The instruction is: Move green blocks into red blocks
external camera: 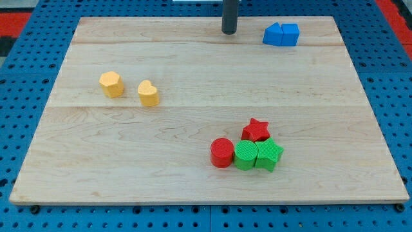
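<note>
A green round block [245, 156] and a green star block [269, 154] sit side by side, touching, at the view's lower middle right. A red cylinder [221, 153] touches the green round block on its left. A red star [256, 130] sits just above the two green blocks, touching them. My tip [229, 31] is near the board's top edge, far above this cluster and apart from every block.
Two blue blocks [281, 34] sit together at the top right, to the right of my tip. A yellow hexagonal block [111, 84] and a yellow heart-like block [148, 93] lie at the left. The wooden board [193, 167] rests on a blue pegboard.
</note>
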You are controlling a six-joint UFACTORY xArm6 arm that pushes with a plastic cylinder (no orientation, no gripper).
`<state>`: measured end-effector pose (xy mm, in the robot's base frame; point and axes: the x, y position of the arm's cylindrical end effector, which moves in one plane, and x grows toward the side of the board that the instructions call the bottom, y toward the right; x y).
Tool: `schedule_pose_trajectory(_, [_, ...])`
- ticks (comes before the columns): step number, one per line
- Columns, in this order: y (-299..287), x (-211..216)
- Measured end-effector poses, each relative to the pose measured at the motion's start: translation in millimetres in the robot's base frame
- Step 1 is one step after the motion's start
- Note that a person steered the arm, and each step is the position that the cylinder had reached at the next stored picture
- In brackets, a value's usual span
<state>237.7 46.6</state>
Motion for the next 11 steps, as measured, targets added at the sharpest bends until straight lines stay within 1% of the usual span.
schedule_pose_trajectory(2, [15.2,105.4])
schedule_pose_trajectory(3, [26.9,167.2])
schedule_pose_trajectory(4, [70.6,188.7])
schedule_pose_trajectory(5, [86.1,241.0])
schedule_pose_trajectory(6, [55.7,307.0])
schedule_pose_trajectory(7, [29.2,323.7])
schedule_pose_trajectory(8, [12.7,323.7])
schedule_pose_trajectory(9, [11.9,323.7])
schedule_pose_trajectory(10, [37.0,321.4])
schedule_pose_trajectory(11, [105.1,334.2])
